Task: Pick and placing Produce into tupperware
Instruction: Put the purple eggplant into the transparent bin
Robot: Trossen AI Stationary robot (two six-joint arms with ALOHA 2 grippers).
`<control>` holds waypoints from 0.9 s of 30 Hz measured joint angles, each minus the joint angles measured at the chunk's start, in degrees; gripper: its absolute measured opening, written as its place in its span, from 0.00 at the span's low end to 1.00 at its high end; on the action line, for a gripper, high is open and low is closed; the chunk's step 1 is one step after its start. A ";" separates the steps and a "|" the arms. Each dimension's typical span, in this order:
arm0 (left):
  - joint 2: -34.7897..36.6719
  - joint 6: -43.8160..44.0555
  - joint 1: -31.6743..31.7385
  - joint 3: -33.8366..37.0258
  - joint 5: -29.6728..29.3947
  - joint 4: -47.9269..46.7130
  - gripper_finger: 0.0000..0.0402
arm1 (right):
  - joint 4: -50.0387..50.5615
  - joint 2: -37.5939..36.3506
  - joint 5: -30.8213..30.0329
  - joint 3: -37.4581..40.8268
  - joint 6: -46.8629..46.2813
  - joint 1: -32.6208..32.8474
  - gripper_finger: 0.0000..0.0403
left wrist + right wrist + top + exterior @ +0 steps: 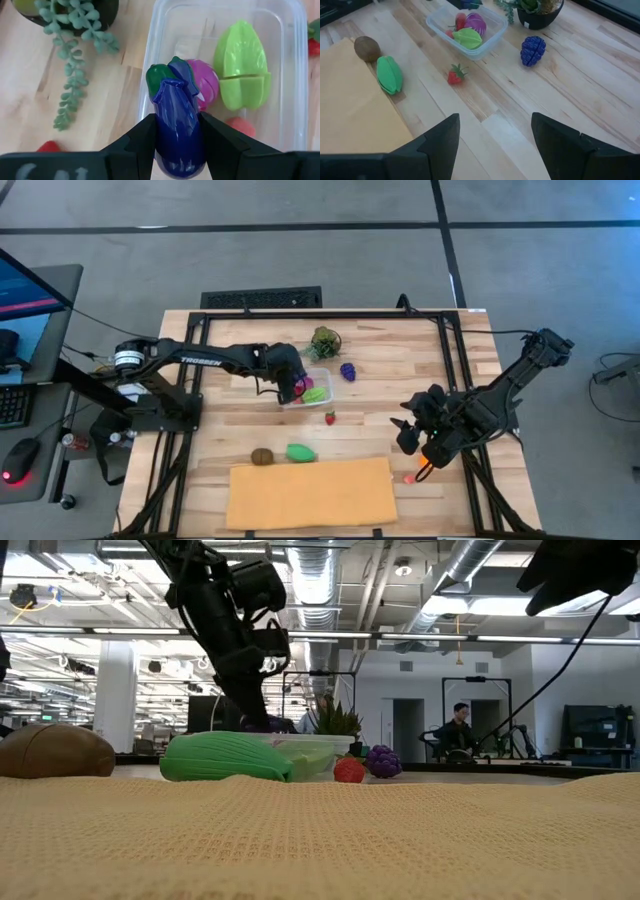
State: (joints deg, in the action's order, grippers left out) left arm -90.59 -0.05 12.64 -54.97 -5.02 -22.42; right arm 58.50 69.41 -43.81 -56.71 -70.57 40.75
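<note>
Now the left gripper (177, 137), pinching a blue eggplant (177, 125) over the tub (312, 387) at the table's 12 o'clock, should lower before releasing, while the spread right gripper (495, 142) waits at 4 o'clock.

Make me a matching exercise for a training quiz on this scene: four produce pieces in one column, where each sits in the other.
1. eggplant
2. strawberry
3. kiwi
4. light green cut piece

A. inside the tupperware
B. at the tan mat's edge
C. held in the left gripper
D. on bare wood beside the tub

Pairs: 1-C, 2-D, 3-B, 4-A
</note>
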 joint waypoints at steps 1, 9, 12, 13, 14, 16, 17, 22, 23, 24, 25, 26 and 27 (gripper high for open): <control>-0.23 -0.01 -0.02 -0.07 0.04 0.71 0.32 | -0.18 -0.02 -0.02 0.00 0.00 0.00 0.59; -0.50 -0.07 0.32 -0.07 0.17 0.92 0.32 | -0.26 0.00 0.00 0.00 0.00 0.00 0.59; -0.50 -0.07 0.62 -0.07 0.16 0.95 0.32 | -0.26 0.00 0.00 0.00 0.00 0.00 0.59; -0.50 -0.09 0.66 -0.07 0.17 0.92 0.32 | -0.26 0.00 0.00 0.00 0.01 0.00 0.59; -0.50 -0.16 0.70 -0.07 0.15 0.94 0.32 | -0.26 0.00 -0.01 0.00 0.02 0.00 0.59; -0.50 -0.55 0.82 -0.07 0.15 0.92 0.32 | -0.26 0.00 0.00 0.00 0.02 0.00 0.59; -0.50 -0.63 0.87 -0.07 0.15 0.92 0.32 | -0.26 0.00 0.00 0.00 0.00 0.00 0.59; -0.50 -0.70 1.03 -0.07 0.15 0.94 0.32 | -0.26 0.00 0.00 0.00 0.02 0.00 0.59; -0.50 -0.72 1.03 -0.07 0.15 0.92 0.32 | -0.26 0.00 0.00 0.00 0.02 0.00 0.59; -0.50 -0.70 1.03 -0.07 0.15 0.92 0.32 | -0.26 0.00 0.00 0.00 0.02 0.00 0.59; -0.50 -0.70 1.03 -0.07 0.15 0.94 0.32 | -0.26 0.00 0.00 0.00 0.02 0.00 0.59; -0.50 -0.70 1.03 -0.07 0.15 0.92 0.32 | -0.26 0.00 0.00 0.00 0.02 0.00 0.59; -0.50 -0.70 1.03 -0.07 0.15 0.92 0.32 | -0.26 0.00 0.00 0.00 0.02 0.00 0.59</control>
State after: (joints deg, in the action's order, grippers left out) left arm -91.09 -0.75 13.67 -55.05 -4.86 -21.50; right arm 58.24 69.41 -43.81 -56.71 -70.54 40.75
